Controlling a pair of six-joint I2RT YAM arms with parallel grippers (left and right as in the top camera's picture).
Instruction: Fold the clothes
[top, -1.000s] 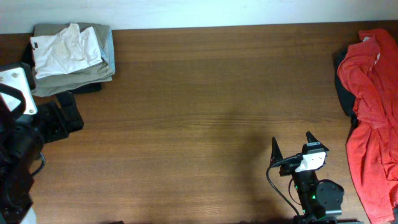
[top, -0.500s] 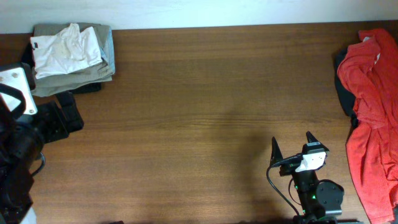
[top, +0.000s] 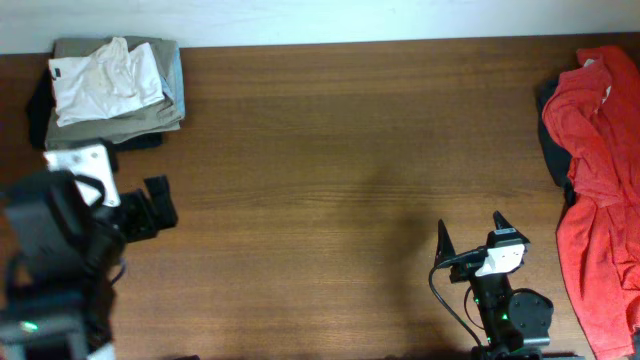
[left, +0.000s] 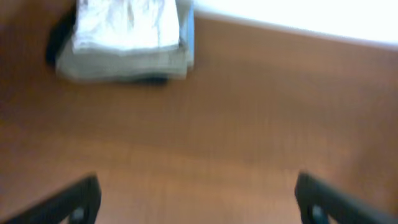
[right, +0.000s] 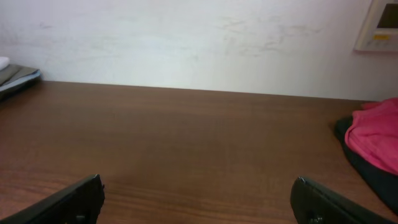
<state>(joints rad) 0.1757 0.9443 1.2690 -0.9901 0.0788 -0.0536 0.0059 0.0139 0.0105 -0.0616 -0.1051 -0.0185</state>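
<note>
Moved inward: left gripper (top: 150, 208), fingers wide apart, empty; right gripper (top: 471, 235) same; crumpled red fabric garment (top: 595, 150) likely soft, light, so pinch hem edge.

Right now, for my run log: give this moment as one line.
left gripper: open, empty, near folded stack | right gripper: open, empty, above table | red garment: crumpled, unfolded, right edge

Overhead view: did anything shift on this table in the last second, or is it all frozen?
The left gripper swung rightward from the left edge, farther over the table. It is open and empty, so nothing was grabbed or let go. The right gripper, also open, the folded stack and the red garment stayed put.
</note>
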